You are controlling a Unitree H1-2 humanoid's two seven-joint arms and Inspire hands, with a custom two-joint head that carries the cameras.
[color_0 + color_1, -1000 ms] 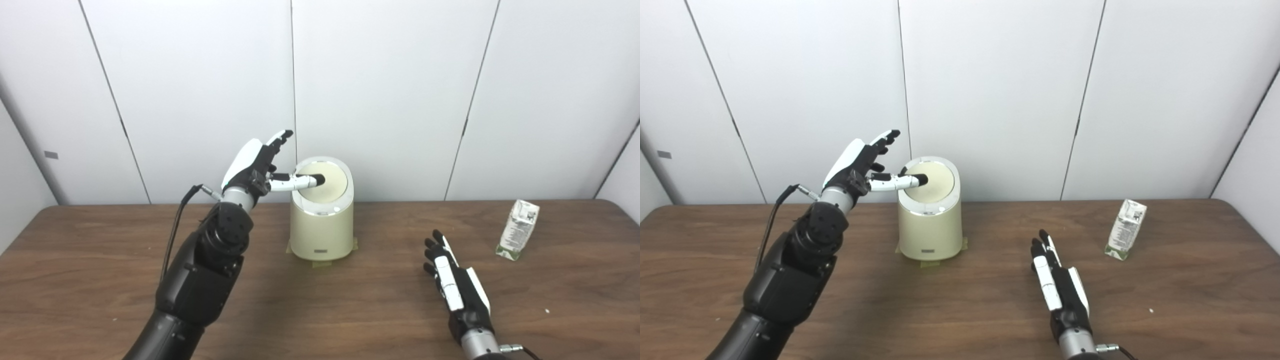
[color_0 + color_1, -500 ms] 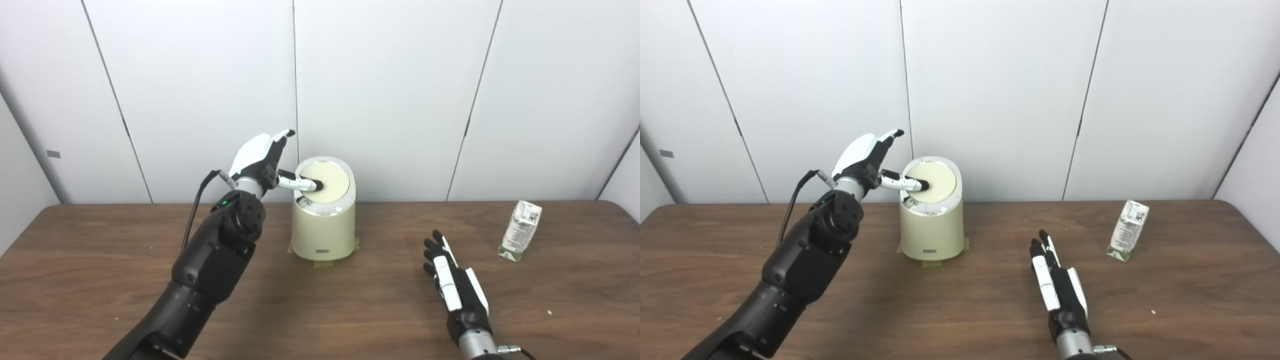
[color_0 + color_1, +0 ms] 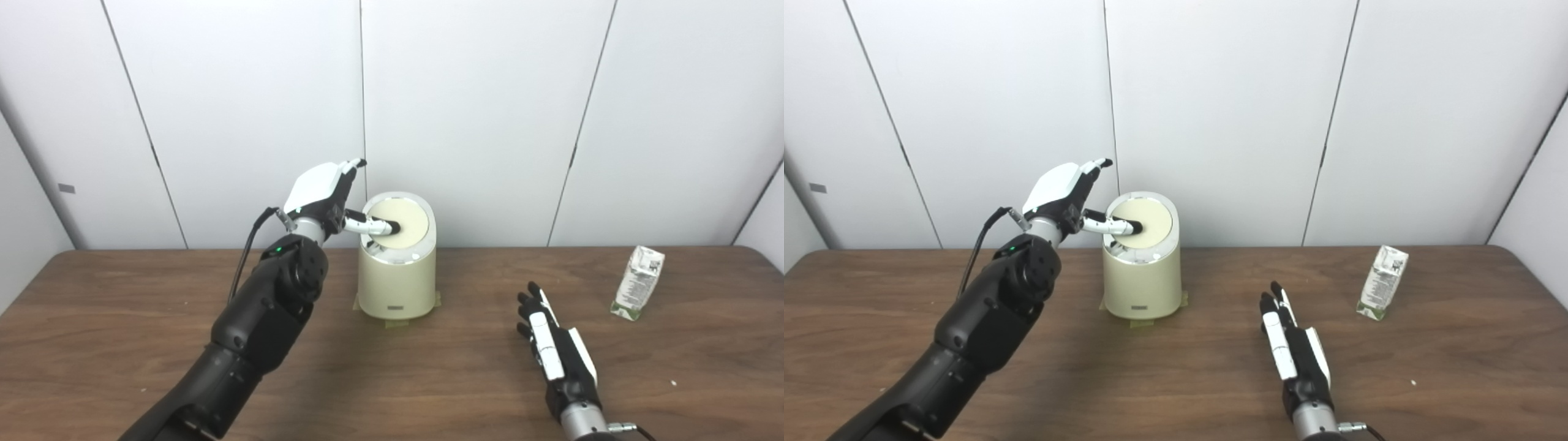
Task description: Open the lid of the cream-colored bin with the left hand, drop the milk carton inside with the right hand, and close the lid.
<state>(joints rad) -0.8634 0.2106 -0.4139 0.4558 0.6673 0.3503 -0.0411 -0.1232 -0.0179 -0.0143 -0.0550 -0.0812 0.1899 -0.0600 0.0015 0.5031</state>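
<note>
Hands first: your left hand, white-shelled on the back with black fingers, is raised at the far left side of the bin, fingers spread and holding nothing. Its thumb reaches right, the black tip resting on the lid, a smooth round cream disc with a pale glossy rim that tilts toward you. At the lid's near left edge the hand's dark reflection shows in the rim; the lid is still shut. Below it, the bin is a matte cream cylinder with rounded shoulders and a small dark label low on its front; strips of tape show at its base. Your right hand is held on edge just above the table near you on the right, fingers straight and close together, pointing away, gripping nothing. Farther right and well apart from it, the milk carton stands leaning, a white printed box with a green base. Bin and carton rest on a dark wood-grain table.
</note>
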